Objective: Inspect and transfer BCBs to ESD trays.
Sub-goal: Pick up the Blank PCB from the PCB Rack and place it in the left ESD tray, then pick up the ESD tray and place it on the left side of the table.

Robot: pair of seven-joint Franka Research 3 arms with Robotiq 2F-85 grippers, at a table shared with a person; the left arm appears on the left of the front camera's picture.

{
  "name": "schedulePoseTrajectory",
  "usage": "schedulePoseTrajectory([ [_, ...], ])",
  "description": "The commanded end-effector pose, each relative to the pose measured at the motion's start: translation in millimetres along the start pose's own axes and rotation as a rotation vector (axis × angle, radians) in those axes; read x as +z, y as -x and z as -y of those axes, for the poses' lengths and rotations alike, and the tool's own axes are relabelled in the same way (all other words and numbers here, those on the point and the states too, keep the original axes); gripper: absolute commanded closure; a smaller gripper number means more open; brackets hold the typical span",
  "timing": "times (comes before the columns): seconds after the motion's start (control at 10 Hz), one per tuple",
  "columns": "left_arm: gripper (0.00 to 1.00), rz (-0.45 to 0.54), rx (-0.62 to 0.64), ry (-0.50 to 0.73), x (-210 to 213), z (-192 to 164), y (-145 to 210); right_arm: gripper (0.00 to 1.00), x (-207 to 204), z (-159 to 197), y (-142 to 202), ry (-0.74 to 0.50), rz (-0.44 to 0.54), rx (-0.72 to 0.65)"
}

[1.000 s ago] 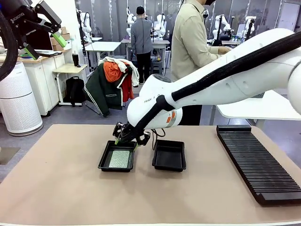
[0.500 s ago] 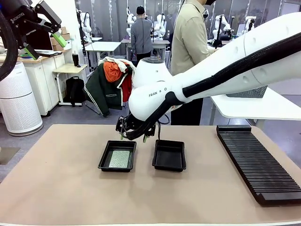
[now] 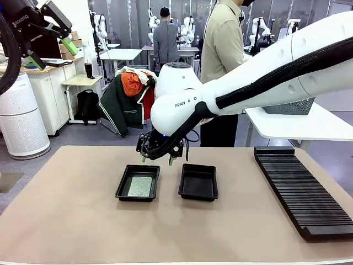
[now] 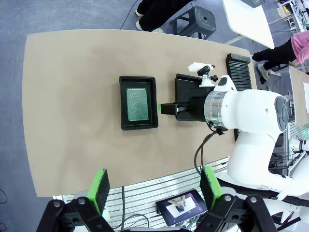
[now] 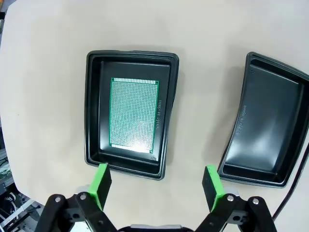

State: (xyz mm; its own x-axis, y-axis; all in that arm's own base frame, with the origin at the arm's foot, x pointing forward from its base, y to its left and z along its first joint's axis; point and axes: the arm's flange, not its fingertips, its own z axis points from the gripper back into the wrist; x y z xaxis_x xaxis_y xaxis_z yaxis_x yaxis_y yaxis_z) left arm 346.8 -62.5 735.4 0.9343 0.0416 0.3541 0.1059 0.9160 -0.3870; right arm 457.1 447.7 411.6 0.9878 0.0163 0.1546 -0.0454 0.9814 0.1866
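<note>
the bcb (image 5: 133, 116) is lying flat on the floor of the filled tray (image 5: 92, 111), below and just ahead of the right gripper (image 5: 157, 186), and nothing is touching it. a second ago that gripper was sitting low at this tray's far rim. now it is hanging clear above the tray, its fingers spread wide and carrying nothing. so the board is already released, and this transfer is looking finished. the empty tray (image 5: 265, 125) is waiting just beside the filled one, out past the gripper's other finger, with a strip of bare surface (image 5: 207, 29) between them. i am judging that the next board is meant for it. the left gripper (image 3: 52, 52) is staying high and well apart from both trays, its fingers also spread and empty.
</note>
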Motion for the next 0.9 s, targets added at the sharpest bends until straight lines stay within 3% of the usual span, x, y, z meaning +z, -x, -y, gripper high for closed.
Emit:
schedulePoseTrajectory([
  [0.0, 0.00, -0.010, -0.002, -0.011, 1.6, -1.8, 0.8, 0.00, -1.5, 0.6, 0.8, 0.001, 0.006, 0.000],
  [0.8, 0.00, -0.010, -0.002, -0.011, 1.6, -1.8, 0.8, 0.00, -1.5, 0.6, 0.8, 0.001, 0.006, 0.000],
])
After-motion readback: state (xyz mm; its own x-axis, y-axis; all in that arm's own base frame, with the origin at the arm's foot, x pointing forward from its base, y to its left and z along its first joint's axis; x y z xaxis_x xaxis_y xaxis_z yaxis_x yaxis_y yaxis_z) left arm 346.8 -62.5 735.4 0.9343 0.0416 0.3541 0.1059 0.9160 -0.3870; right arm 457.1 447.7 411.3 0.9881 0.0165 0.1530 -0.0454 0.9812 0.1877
